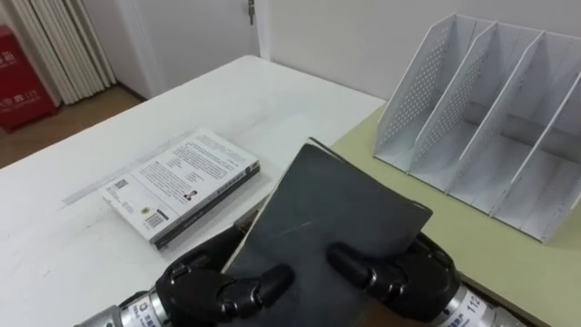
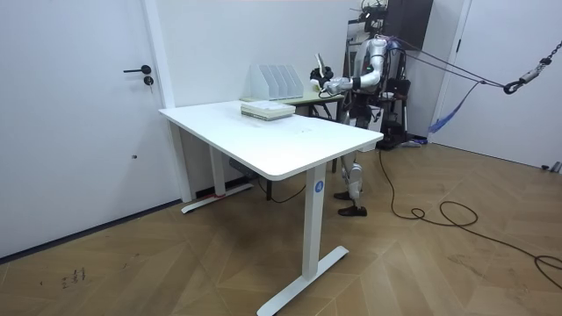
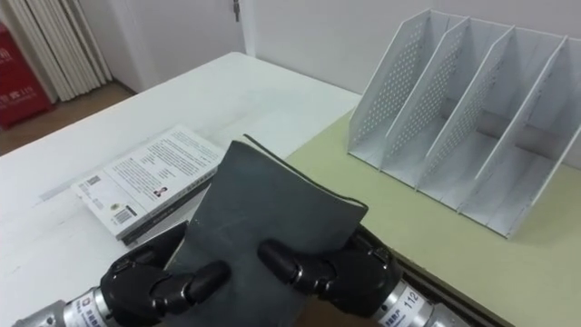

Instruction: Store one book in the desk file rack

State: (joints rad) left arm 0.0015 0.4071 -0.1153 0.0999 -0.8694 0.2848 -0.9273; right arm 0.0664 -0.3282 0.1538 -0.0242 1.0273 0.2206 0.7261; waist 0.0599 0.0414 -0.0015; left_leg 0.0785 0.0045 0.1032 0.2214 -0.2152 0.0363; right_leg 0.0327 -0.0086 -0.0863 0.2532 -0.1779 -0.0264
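The book (image 1: 336,227), dark grey with a plain cover, is in the air between both hands. It is above the line where the white tabletop (image 1: 82,254) meets the green tabletop (image 1: 536,272), close to the robot's edge. The left hand (image 1: 218,292) grips its lower left edge and the right hand (image 1: 413,280) its lower right edge. Each thumb is curled over the cover, with the fingers beneath.

I judge that the two-sided hold steadies a thin, slightly bowed cover and would let the book be tipped upright for a slot.

The rack (image 1: 490,109) stands on the green tabletop toward its far right corner, well apart from the book. Its slots are bare and open toward the robot, so a forward push could feed the book in.

A white book (image 1: 182,182) lies flat on the white tabletop near the edge that meets the green one, just left of the held book. It appears to rest on a darker volume. Its cover carries lines of print and small code patches, too fine to read. The grey cover shows no writing.
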